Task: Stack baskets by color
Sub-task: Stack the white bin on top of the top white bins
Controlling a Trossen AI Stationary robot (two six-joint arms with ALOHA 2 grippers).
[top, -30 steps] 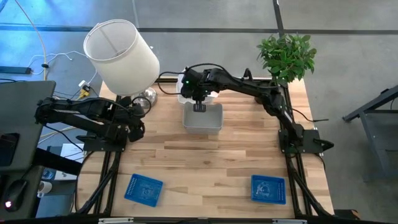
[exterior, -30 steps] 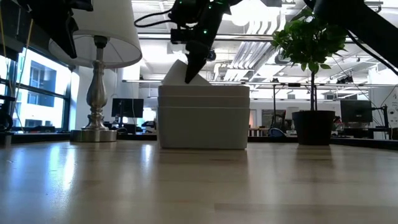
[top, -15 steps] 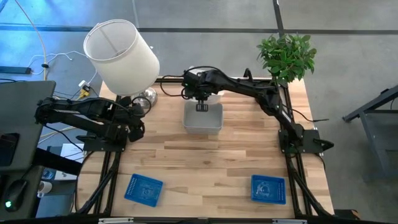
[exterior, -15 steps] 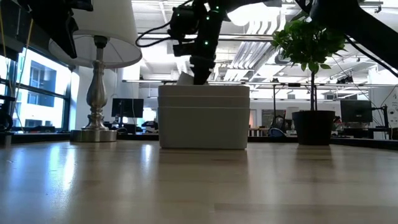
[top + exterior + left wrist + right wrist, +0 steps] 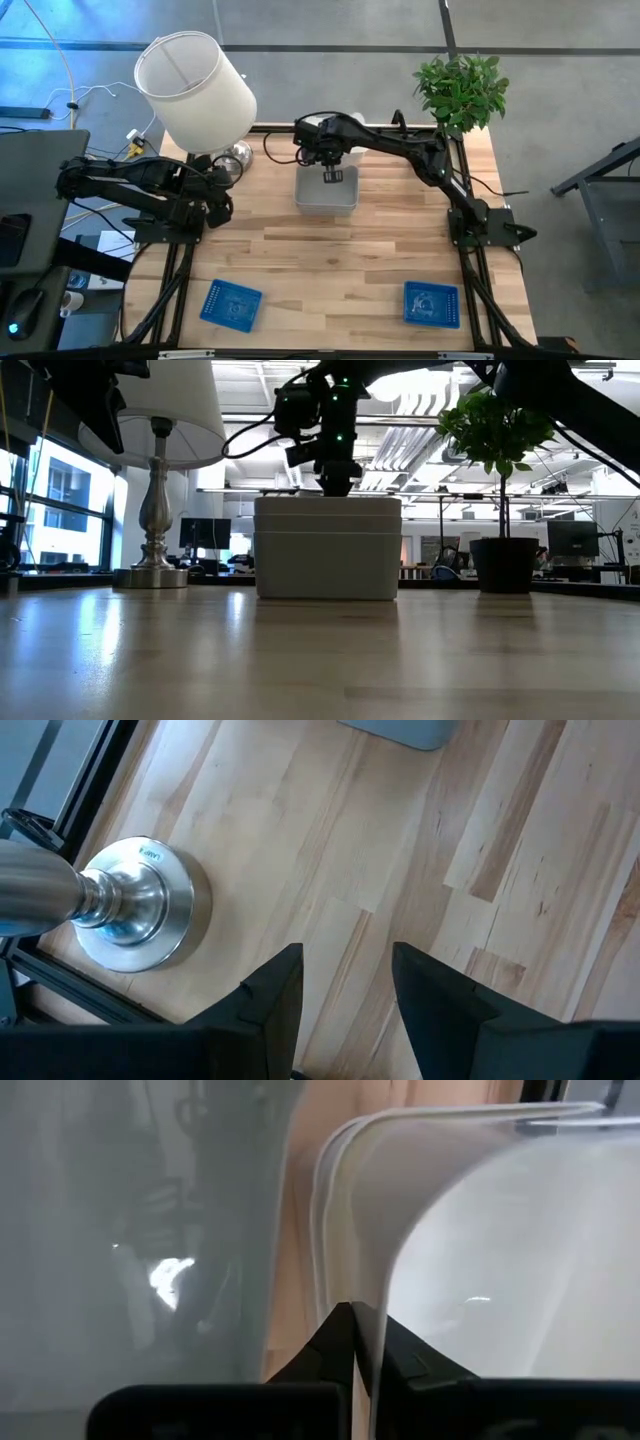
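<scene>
A pale stack of baskets (image 5: pixel 325 195) stands at the table's far middle; the low view shows its layers (image 5: pixel 327 550). My right gripper (image 5: pixel 333 176) is behind the stack, pointing down and shut on a white basket (image 5: pixel 480 1250). Next to that basket the right wrist view shows a translucent grey wall (image 5: pixel 150 1230). Two blue baskets (image 5: pixel 232 303) (image 5: pixel 431 303) lie flat near the front edge. My left gripper (image 5: pixel 345 960) hangs open over bare wood at the table's left, beside the lamp's foot (image 5: pixel 130 905). My right gripper pinches the white basket's thin side wall at its rim (image 5: pixel 340 1280) between its two fingers. One finger is on the white inner side and one is outside. The fingers come from above, pointing down. The basket sits level, nested in a separate white stack.
A big white lampshade (image 5: pixel 195 90) leans over the far left corner on a silver foot (image 5: pixel 237 160). A potted plant (image 5: pixel 460 88) stands at the far right corner. Bare wood (image 5: pixel 330 260) lies between the stack and the blue baskets.
My right gripper has sunk toward the stack and tipped more steeply downward, staying shut. The pale basket it holds stood tilted above the stack's far edge; now it has come down level into the separate white stack behind it.
</scene>
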